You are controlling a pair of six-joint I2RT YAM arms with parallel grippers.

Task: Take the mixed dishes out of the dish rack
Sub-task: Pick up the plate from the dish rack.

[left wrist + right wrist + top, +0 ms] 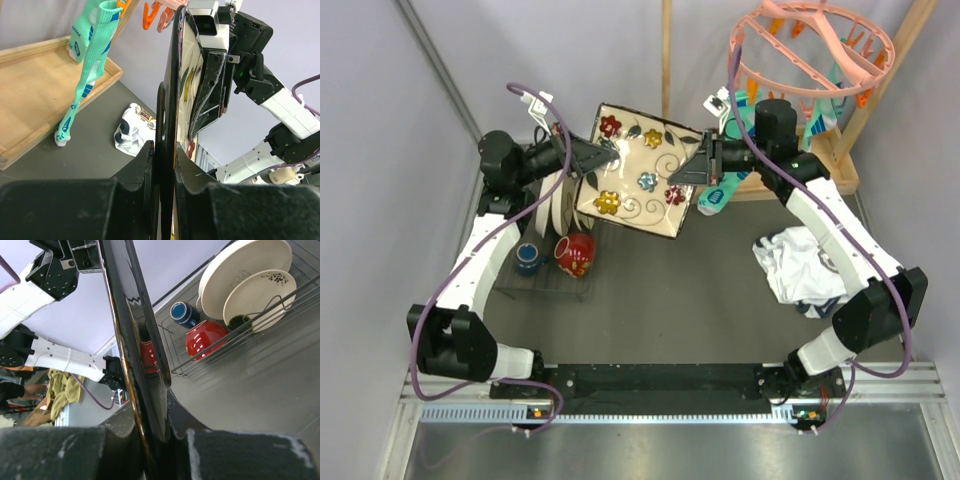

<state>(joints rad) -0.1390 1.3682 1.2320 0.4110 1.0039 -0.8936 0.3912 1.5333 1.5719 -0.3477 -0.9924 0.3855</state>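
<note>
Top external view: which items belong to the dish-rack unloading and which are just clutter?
Job: square cream floral plate, gripped by left end effector and right end effector; black wire dish rack; large cream dishes; dark blue mug; red patterned mug.
Lying about: crumpled white cloth; teal sock; pink plastic peg hanger; wooden frame.

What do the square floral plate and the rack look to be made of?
The square plate is likely glazed ceramic: its glossy dark back mirrors the red mug. The dish rack is thin dark wire, probably coated metal, though the coating is unclear.
</note>
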